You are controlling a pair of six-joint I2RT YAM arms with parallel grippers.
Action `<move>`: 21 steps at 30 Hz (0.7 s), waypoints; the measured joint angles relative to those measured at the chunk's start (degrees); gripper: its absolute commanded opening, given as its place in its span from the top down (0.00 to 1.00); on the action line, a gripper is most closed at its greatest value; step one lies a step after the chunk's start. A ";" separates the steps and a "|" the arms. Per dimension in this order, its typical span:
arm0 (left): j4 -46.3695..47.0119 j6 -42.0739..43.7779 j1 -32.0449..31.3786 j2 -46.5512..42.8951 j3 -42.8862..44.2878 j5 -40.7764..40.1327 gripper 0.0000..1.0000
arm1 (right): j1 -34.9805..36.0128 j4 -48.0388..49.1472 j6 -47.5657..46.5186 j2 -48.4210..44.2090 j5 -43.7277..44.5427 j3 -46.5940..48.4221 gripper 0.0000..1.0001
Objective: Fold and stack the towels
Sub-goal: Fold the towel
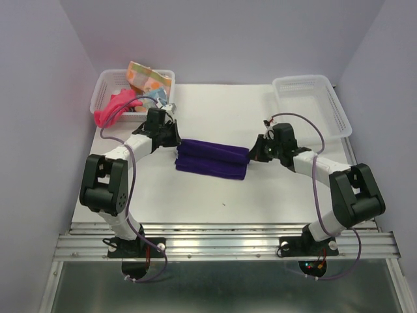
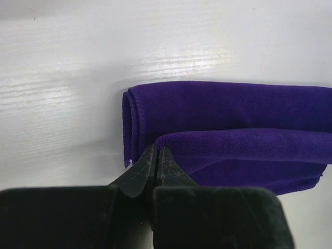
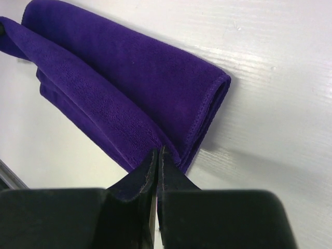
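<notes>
The dark purple towel lies mid-table, folded lengthwise into a long layered band. 3 others are in the far-left white mesh basket: a bright pink towel spilling over its near rim, a light-blue patterned towel, and an orange-yellow-pink patterned towel at the back.

No writing, label, brand or number can be read, not even on the purple towel
</notes>
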 measured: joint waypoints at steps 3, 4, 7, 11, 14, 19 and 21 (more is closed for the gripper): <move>-0.33 -0.02 0.00 0.00 -0.83 -0.15 1.00 | 0.00 0.24 0.20 0.00 -0.22 -0.55 0.99; -0.24 -0.04 0.00 0.00 -1.18 -0.17 1.00 | 0.00 0.42 0.24 0.00 -0.35 -0.70 0.99; 0.09 -0.48 0.00 0.00 -3.10 -0.81 1.00 | 0.22 1.49 0.66 0.00 -0.90 -1.44 0.99; 0.09 -1.18 0.00 0.00 -4.70 -1.31 0.94 | 0.85 2.14 1.18 0.39 -1.46 -2.71 0.99; 0.33 -1.75 0.00 -0.17 -5.42 -1.51 0.81 | 1.53 2.19 1.75 1.09 -1.75 -2.99 0.99; 0.59 -2.86 0.00 -3.72 -8.20 -1.99 0.49 | 1.99 2.23 2.47 1.09 -2.54 -4.07 0.81; 0.48 -3.50 0.00 -5.62 -9.03 -2.36 0.28 | 2.14 2.38 2.89 0.98 -2.80 -4.66 0.62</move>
